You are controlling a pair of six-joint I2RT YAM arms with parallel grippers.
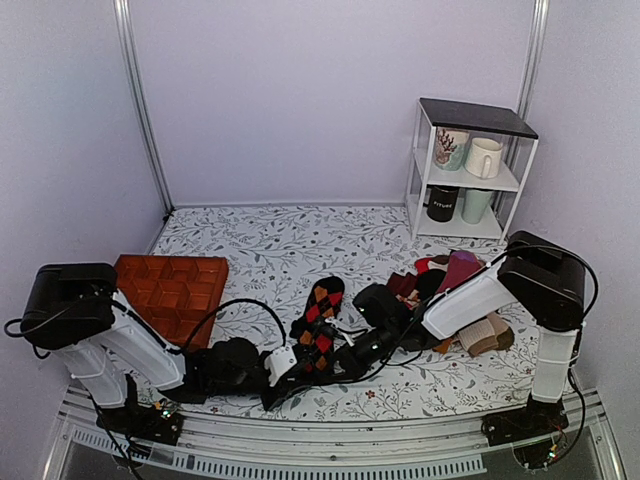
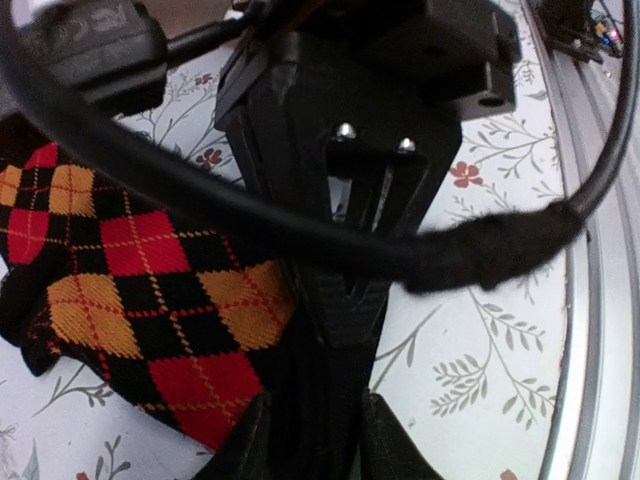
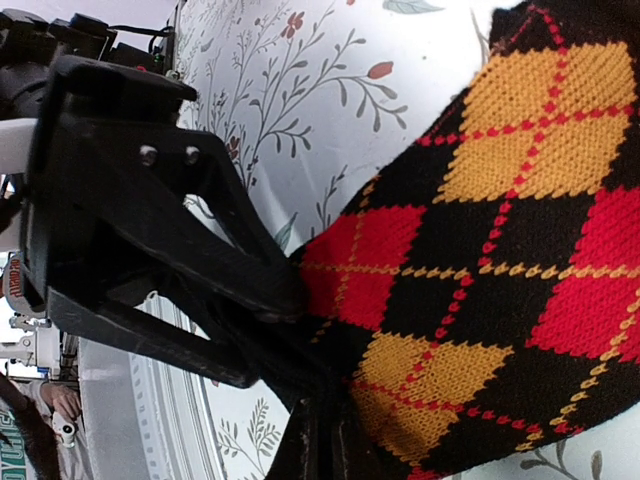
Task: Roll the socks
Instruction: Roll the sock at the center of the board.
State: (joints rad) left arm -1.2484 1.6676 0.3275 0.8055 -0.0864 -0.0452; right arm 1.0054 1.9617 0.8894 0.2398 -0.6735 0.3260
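Note:
The socks [image 1: 320, 315] are black knit with red and orange argyle diamonds [image 2: 150, 290] [image 3: 500, 260]. They lie on the floral cloth at front centre, running away from the arms. My left gripper [image 1: 283, 380] [image 2: 315, 440] comes in from the left. Its two fingers are closing on either side of the plain black ribbed cuff, which fills the gap between them. My right gripper [image 1: 345, 358] [image 3: 322, 440] meets it from the right, fingers shut together with the cuff fabric bunched at their tips. In the left wrist view the right gripper [image 2: 350, 310] points down onto the same cuff.
An orange-brown moulded tray [image 1: 170, 290] lies at the left. A heap of other socks [image 1: 465, 290] sits under the right arm. A white shelf [image 1: 470, 170] with mugs stands at the back right. The metal rail of the table's near edge [image 2: 600, 300] runs close to the grippers.

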